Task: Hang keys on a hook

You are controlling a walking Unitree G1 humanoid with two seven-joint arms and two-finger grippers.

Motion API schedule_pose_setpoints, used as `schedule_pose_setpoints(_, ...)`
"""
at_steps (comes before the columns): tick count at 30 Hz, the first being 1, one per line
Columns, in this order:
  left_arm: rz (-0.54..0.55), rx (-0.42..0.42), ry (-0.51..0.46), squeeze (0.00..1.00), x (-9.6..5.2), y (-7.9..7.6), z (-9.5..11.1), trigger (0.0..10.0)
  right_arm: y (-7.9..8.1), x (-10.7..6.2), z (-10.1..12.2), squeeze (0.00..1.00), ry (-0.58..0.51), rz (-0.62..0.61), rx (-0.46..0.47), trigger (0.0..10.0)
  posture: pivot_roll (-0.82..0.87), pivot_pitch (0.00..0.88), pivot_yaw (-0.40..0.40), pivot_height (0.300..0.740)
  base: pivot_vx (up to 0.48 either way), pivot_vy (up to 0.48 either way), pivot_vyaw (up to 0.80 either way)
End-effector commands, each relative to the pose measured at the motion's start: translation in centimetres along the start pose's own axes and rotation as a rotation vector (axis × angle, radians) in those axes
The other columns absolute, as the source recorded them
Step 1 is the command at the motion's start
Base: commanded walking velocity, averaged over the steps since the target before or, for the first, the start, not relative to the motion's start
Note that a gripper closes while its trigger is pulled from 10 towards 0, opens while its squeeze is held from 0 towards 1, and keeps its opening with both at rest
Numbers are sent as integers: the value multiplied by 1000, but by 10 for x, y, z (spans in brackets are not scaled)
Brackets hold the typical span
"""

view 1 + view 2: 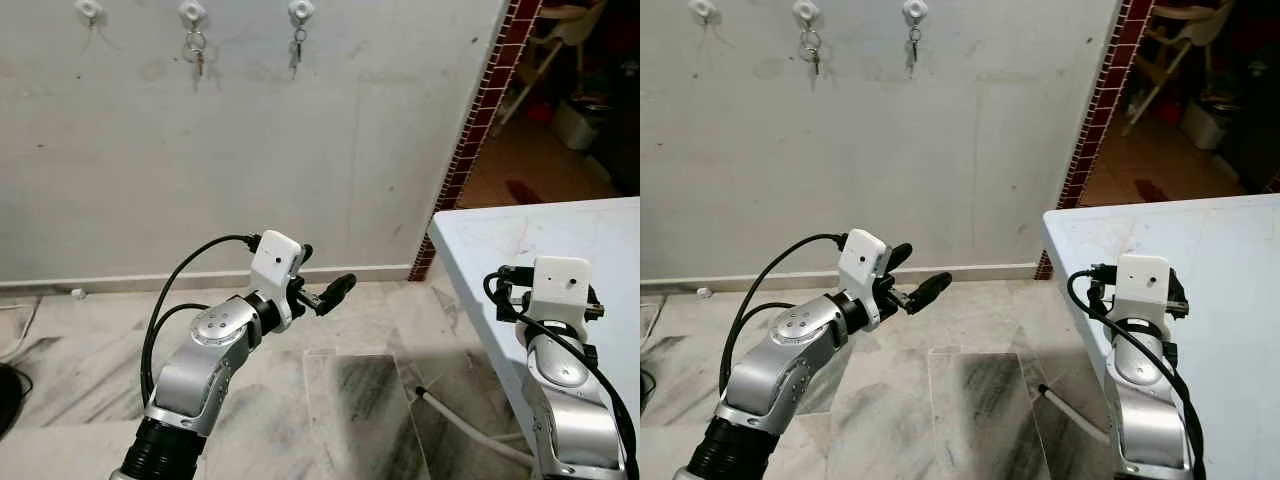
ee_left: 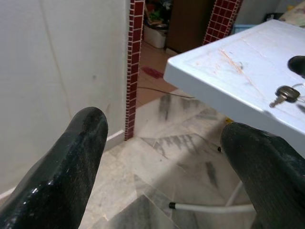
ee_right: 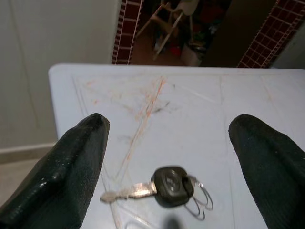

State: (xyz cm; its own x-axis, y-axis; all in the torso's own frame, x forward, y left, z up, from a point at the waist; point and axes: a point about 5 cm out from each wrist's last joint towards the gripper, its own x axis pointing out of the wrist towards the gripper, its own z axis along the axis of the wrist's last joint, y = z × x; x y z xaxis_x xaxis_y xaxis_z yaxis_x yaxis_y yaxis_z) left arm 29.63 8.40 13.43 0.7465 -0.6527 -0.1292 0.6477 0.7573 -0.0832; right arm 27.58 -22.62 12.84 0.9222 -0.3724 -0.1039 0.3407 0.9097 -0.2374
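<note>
Our right hand (image 3: 167,143) hovers open over the key (image 3: 162,187) on the white desk (image 3: 200,109). Our left hand (image 2: 162,157) is open, empty, over the floor.

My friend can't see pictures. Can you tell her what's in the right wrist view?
A key with a black head and wire rings lies on a white table, between the right gripper's two open black fingers. Behind the table are red brick pillars and a dim cluttered room.
</note>
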Motion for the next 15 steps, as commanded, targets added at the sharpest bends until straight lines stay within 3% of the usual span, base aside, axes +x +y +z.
schedule_pose_setpoints(1,33,8,-4,0,2,5,5,10000,1,2,2,0,-6,-12,20,10000,57,0,3,740,0,0,-788)
schedule_pose_setpoints(9,101,-58,-72,0,11,20,13,10000,38,-3,24,0,-128,166,181,10000,54,0,18,740,0,0,-762)
schedule_pose_setpoints(15,163,-6,-75,0,16,30,16,10000,46,-10,28,0,-156,207,230,10000,48,0,28,740,0,0,-764)
